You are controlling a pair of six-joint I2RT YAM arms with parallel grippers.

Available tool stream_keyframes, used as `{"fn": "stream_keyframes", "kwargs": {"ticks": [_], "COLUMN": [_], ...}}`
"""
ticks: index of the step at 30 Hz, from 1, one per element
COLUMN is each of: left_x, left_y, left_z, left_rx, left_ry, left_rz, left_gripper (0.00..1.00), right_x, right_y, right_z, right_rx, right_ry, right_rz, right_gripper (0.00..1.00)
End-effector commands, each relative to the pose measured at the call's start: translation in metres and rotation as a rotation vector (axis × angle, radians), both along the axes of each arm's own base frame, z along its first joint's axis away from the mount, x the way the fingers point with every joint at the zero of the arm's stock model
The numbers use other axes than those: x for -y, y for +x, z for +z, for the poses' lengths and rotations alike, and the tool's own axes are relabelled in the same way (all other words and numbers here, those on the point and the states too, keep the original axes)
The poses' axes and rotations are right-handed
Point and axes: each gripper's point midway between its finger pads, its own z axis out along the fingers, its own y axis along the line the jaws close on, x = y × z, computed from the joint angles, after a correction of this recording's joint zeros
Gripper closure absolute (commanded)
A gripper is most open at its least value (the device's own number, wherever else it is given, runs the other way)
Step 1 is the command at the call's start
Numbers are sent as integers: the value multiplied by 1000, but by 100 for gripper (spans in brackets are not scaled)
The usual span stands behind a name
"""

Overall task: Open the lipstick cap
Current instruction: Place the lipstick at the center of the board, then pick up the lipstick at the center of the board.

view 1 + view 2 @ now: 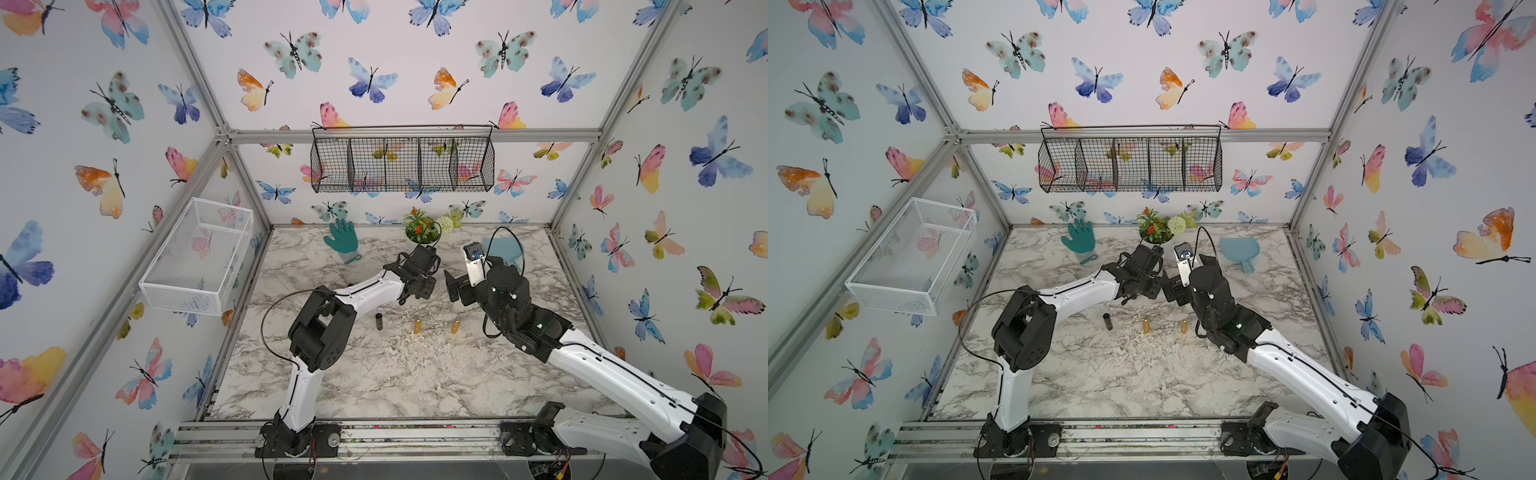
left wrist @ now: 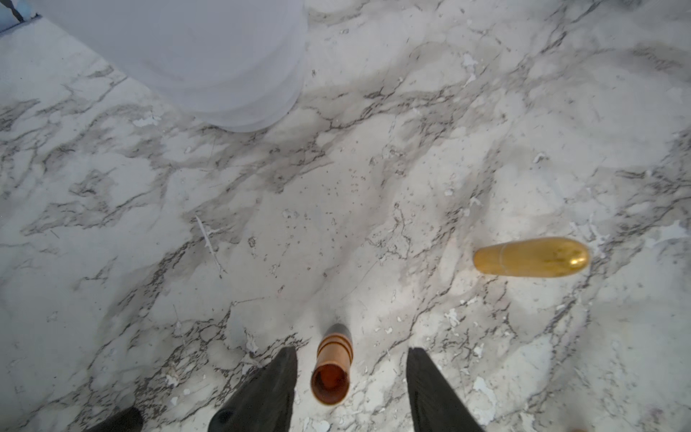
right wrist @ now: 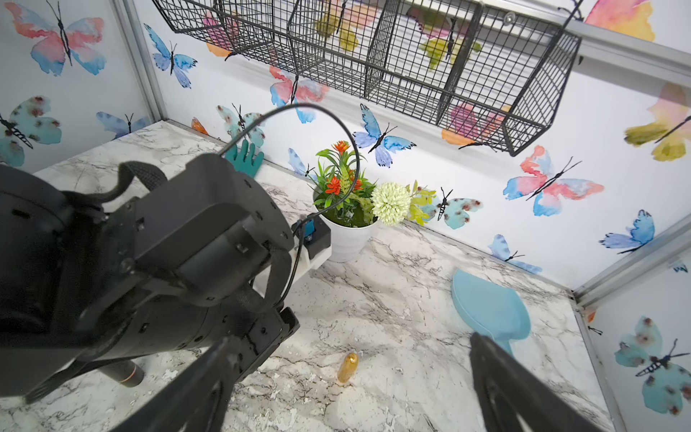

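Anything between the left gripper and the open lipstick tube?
Nothing visible. In the left wrist view the lipstick tube sits in the gap of the open left gripper, touching neither finger. The gold piece is off to the side.

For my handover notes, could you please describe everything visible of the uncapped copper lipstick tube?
The lipstick tube stands upright and uncapped on the marble table: a metallic copper sleeve with ridged rings above a dark base, its open mouth showing a reddish inside. It shows between the open jaws of the left tool, touching neither.
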Motion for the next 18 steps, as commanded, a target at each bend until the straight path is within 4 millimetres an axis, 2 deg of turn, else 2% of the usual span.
{"fn": "stream_keyframes", "kwargs": {"ticks": [1,5,8,14,18], "left_x": [3,17,31,59,73], "left_y": [-7,-16,-18,-19,-20], "left_z": [66,94,103,89,76], "left_rx": [29,17,-14,-48,-58], "left_ry": [-84,-165,-205,-187,-162], "left_rz": [-19,-77,-119,-179,-207], "left_gripper": [48,46,45,45,45], "right_x": [12,21,25,27,36], "right_y": [-3,-9,-12,-13,-17], "right_z": [23,40,48,41,46], "right_rx": [49,83,87,33,46], "right_ry": [74,126,143,123,146], "right_rz": [-52,-72,-75,-88,-110], "right_gripper": [2,2,2,2,4]}}
